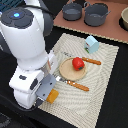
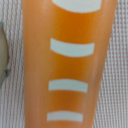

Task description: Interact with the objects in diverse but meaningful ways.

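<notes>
Nearly filling the wrist view: yellow-orange ridged block (image 2: 70, 65), crossed by pale raised bars, with woven mat (image 2: 118, 75) behind it.

Largest in the exterior view, on that view's left: white Panda arm (image 1: 25, 45), bent low over the near corner of the mat (image 1: 102, 85). Under the mat, a dark bench (image 1: 120, 107). At the arm's tip, the fingers (image 1: 42, 101), right against the block (image 1: 52, 96); cannot tell whether pinching it or merely touching, since hidden in the wrist view and blurred in the other. Cannot tell either whether the block rests on the mat or hangs just above it.

Farther back, off the mat, on a brown board (image 1: 60, 22): two grey pots, the larger (image 1: 96, 14) beside the smaller (image 1: 72, 11).

Near the middle of the mat: round tan plate (image 1: 65, 72), with the red round fruit (image 1: 77, 63) on its far side. Behind the plate, close to the mat's far edge: pale-blue house-shaped box (image 1: 91, 44), upright. Just beside the fruit, toward the exterior view's right: one orange-handled utensil (image 1: 92, 61). Along the plate's near edge: a second orange-handled utensil (image 1: 76, 85).
</notes>
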Controlling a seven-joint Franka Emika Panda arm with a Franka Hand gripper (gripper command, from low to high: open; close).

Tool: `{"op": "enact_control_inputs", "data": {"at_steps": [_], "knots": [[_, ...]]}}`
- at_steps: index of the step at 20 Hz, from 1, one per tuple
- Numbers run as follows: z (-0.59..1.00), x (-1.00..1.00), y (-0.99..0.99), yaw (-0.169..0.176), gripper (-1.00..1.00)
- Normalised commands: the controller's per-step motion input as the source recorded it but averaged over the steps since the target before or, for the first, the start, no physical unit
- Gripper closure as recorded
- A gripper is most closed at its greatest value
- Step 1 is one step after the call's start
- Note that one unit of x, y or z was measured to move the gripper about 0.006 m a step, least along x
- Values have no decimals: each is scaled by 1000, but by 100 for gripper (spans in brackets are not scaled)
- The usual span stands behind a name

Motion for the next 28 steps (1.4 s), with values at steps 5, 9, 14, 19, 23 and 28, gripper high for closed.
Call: {"op": "enact_control_inputs", "data": {"at_steps": [5,9,14,19,23,28], "knots": [[836,-299,304,45,-100],[439,-571,392,50,-100],[115,-787,411,48,-100],[3,-910,235,57,-100],[-3,-737,38,112,-100],[-5,-282,0,246,-100]]}}
